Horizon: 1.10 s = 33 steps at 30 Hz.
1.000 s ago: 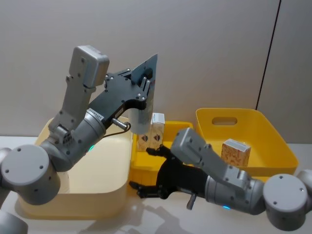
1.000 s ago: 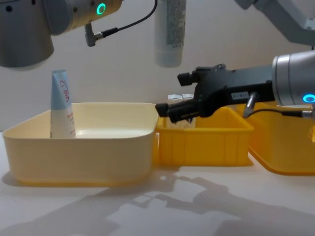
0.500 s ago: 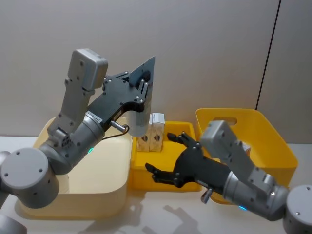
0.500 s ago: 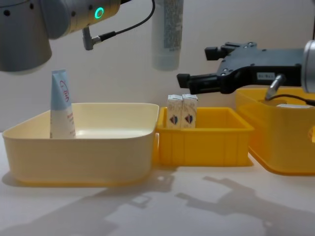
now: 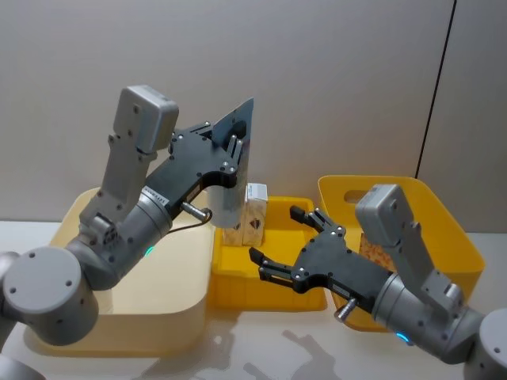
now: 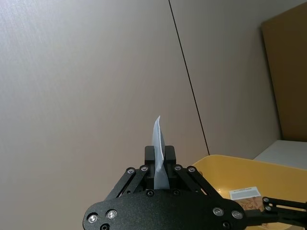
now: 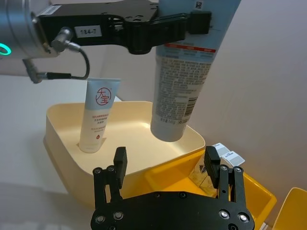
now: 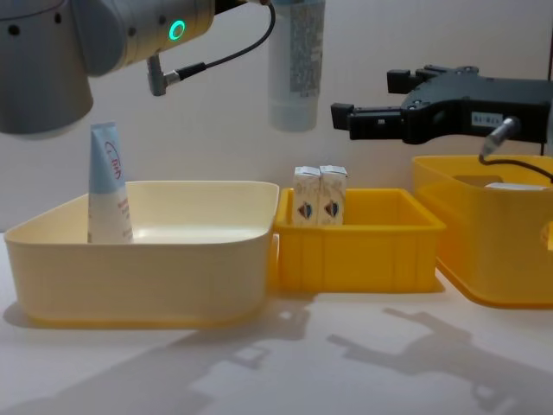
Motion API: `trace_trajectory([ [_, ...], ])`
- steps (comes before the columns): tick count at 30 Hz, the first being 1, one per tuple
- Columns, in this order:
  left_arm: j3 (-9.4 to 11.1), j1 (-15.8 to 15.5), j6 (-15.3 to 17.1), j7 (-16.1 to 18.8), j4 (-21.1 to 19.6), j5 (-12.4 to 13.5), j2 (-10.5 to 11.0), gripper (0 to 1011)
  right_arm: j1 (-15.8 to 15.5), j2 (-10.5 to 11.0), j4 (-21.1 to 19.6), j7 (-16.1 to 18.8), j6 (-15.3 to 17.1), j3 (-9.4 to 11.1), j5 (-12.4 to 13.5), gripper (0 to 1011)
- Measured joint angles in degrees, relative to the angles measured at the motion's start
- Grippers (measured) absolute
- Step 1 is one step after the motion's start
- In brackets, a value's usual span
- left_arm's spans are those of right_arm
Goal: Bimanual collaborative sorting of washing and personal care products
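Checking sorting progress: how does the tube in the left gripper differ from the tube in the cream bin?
The held tube hangs in the air; the binned tube stands in the cream bin. The left gripper clamps the held tube's crimped end; the binned tube is free. Both are upright, cap down.

Glossy plastic tube (image 8: 295, 65); smooth plastic cream bin (image 8: 138, 268)

A plain grey-beige wall (image 5: 333, 79) fills the space behind the work area, broken by one thin dark seam (image 5: 438, 87) that runs down it at a slight slant on the right. In the left wrist view, a tan-brown panel (image 6: 288, 72) stands beyond that seam. The pale tabletop (image 8: 484, 380) in front carries soft, blurred shadows (image 8: 415, 333) cast by light from above.
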Motion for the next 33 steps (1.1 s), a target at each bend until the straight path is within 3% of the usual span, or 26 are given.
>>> trace_trajectory([
  [15, 0.4, 1.0, 0.1, 0.2, -0.8, -0.2, -0.6, 125, 2.9, -3.8, 4.3, -1.9, 0.2, 0.0, 3.0, 1001],
  [33, 1.5, 1.4, 0.0, -0.5, -1.5, -1.0, -0.8, 125, 7.7, -7.3, 10.1, -2.6, -0.2, -1.8, 4.1, 1001],
])
